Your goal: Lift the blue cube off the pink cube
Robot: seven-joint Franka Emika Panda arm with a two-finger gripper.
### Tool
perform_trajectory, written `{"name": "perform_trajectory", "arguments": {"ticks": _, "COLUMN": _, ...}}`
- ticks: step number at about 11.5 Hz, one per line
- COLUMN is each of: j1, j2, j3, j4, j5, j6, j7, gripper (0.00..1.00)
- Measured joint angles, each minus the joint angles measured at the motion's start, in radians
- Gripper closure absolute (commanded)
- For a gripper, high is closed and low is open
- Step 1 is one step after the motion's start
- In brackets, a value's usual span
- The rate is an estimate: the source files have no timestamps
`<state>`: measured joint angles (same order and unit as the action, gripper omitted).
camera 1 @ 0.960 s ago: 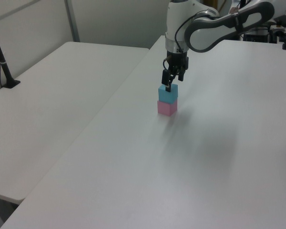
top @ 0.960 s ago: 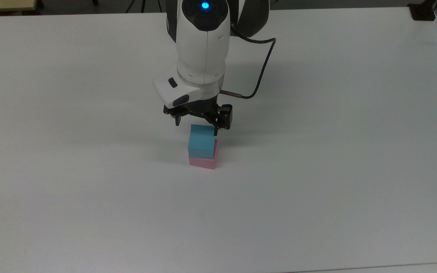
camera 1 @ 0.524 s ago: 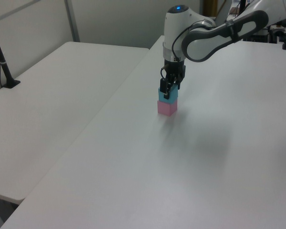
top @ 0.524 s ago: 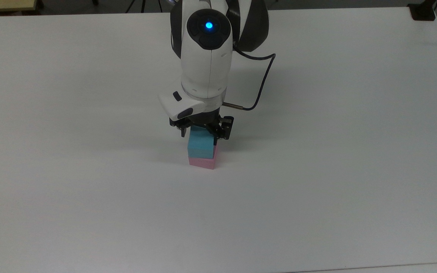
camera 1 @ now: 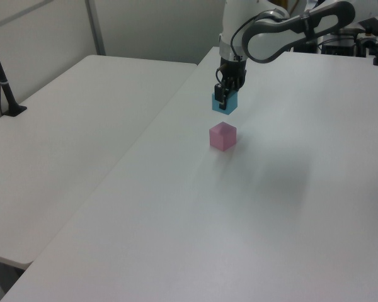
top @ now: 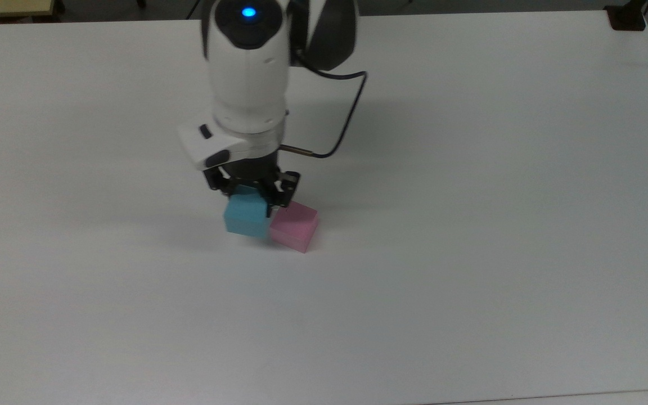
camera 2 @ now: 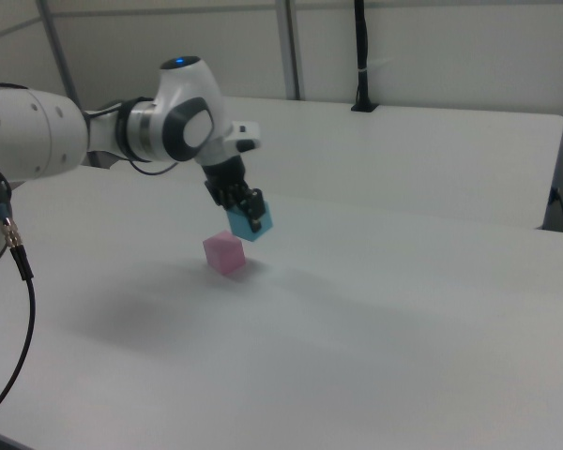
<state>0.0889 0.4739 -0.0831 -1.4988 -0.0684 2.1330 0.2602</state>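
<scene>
Change: a moment ago the blue cube point(top: 245, 216) sat on the pink cube point(top: 295, 226); now I have lifted it clear and carried it toward the top view's left.
Meaning for the task: the cubes are apart, so the removal itself looks done; I judge that only setting the blue cube down on the desk point(top: 470, 225) and letting go is left.
Claw: my claw point(top: 250, 198) is closed on the blue cube's upper part, fingers pressed to two opposite side faces.
Blue cube, place: in the air, above desk level; in the left view point(camera 1: 224, 102) it hangs above and farther off than the pink cube, with a clear gap between them.
Pink cube, place: alone on the desk point(camera 1: 222, 136), upright, top face bare.
Blue cube, pointing: it is a cube, so it has no long axis; in the right view point(camera 2: 251, 223) it hangs tilted with one corner lowest.
Risk: as I judge it, the tilt means it may land on an edge and tip.
</scene>
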Motion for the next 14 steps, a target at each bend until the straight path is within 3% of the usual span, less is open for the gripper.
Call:
{"name": "perform_trajectory", "arguments": {"ticks": 1, "j1": -0.038, "j2": 0.01, "j3": -0.001, "j4": -0.004, "j5": 0.0, "j6": 0.0, "j7": -0.048, "gripper": 0.33}}
{"name": "perform_trajectory", "arguments": {"ticks": 3, "j1": -0.096, "j2": 0.061, "j3": -0.001, "j4": -0.01, "j5": -0.008, "j6": 0.063, "j7": -0.098, "gripper": 0.0}}
{"name": "perform_trajectory", "arguments": {"ticks": 6, "j1": -0.106, "j2": 0.115, "j3": 0.0, "j4": -0.011, "j5": -0.046, "j6": 0.118, "j7": -0.101, "gripper": 0.0}}
{"name": "perform_trajectory", "arguments": {"ticks": 9, "j1": -0.096, "j2": 0.079, "j3": 0.003, "j4": -0.001, "j5": -0.047, "j6": 0.095, "j7": -0.101, "gripper": 0.0}}
{"name": "perform_trajectory", "arguments": {"ticks": 14, "j1": 0.013, "j2": -0.211, "j3": 0.008, "j4": -0.004, "j5": -0.036, "j6": -0.285, "j7": -0.092, "gripper": 0.0}}
